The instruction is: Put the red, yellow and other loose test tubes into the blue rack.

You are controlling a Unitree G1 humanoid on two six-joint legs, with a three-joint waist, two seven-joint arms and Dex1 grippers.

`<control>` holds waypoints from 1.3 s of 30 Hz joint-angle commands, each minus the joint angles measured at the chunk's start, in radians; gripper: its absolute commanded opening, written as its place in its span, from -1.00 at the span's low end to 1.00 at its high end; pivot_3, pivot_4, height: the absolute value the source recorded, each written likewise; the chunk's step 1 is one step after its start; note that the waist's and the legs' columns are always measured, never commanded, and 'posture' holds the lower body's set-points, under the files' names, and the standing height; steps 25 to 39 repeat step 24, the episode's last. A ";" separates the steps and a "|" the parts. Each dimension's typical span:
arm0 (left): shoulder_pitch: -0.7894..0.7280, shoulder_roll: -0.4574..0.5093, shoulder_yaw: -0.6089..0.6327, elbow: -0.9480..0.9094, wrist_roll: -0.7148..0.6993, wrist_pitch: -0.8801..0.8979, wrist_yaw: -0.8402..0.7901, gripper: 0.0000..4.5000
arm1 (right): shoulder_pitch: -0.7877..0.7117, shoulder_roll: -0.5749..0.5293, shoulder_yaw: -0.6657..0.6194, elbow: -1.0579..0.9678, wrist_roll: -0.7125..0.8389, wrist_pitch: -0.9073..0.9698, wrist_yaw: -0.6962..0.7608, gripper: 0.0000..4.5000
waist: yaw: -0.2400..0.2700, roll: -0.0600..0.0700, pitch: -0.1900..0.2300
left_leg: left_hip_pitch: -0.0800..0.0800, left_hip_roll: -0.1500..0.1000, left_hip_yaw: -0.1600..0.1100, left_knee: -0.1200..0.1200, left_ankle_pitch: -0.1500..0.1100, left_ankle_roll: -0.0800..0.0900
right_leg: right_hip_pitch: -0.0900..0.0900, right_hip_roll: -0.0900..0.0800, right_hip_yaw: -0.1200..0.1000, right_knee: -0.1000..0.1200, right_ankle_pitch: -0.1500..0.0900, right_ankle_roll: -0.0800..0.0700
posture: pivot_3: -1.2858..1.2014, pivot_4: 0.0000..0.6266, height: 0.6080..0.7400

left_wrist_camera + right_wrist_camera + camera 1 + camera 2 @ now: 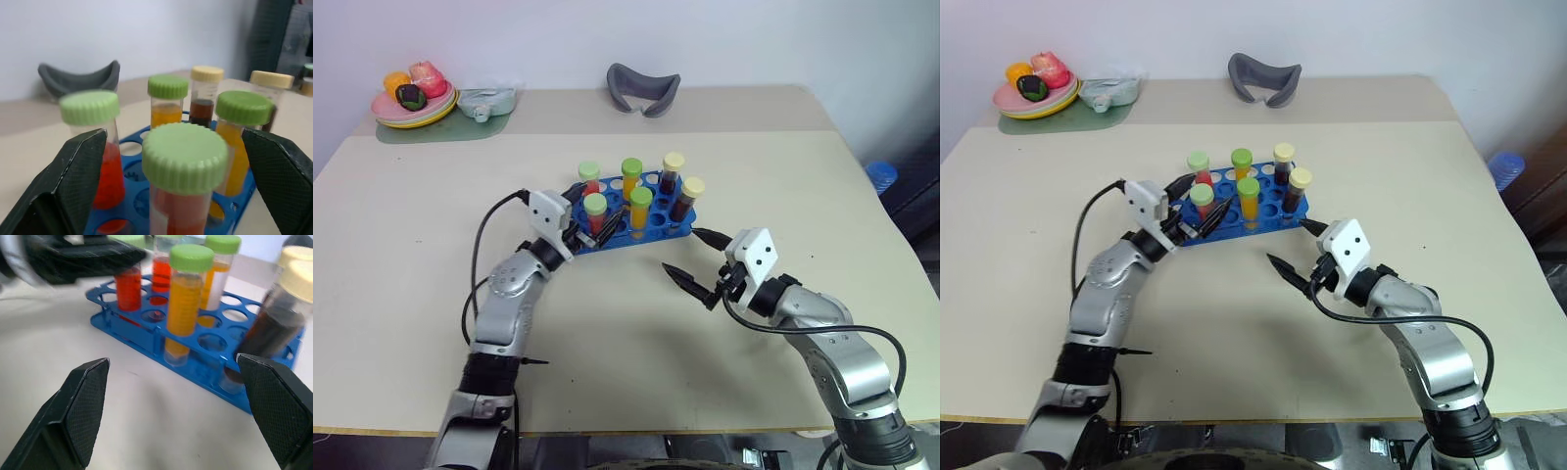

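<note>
The blue rack (pixel 651 227) stands mid-table with several capped test tubes upright in it. They hold red, orange-yellow and dark liquid under green or pale yellow caps. My left gripper (pixel 597 211) is open at the rack's near left corner. Its fingers (pixel 73 181) stand wide on either side of a green-capped red tube (pixel 183 164) that sits in the rack. My right gripper (pixel 690 255) is open and empty, just in front of the rack's right end, close to a dark tube (pixel 274 323).
At the table's far left a plate of toy fruit (pixel 411 103) rests on a green mat beside a small teal dish (pixel 487 101). A grey curved object (pixel 643 88) lies at the far edge. A blue object (pixel 881 174) sits beyond the table's right edge.
</note>
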 commanded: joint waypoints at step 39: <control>0.474 0.364 0.403 -0.236 -0.207 0.203 -0.169 0.99 | 0.104 -0.245 -0.342 0.126 0.102 -0.026 0.219 0.90 | -0.001 0.000 0.000 | 0.001 0.001 0.001 0.000 -0.001 0.001 | 0.002 0.000 0.001 -0.001 0.000 -0.001 | 0.03 -0.52 1.00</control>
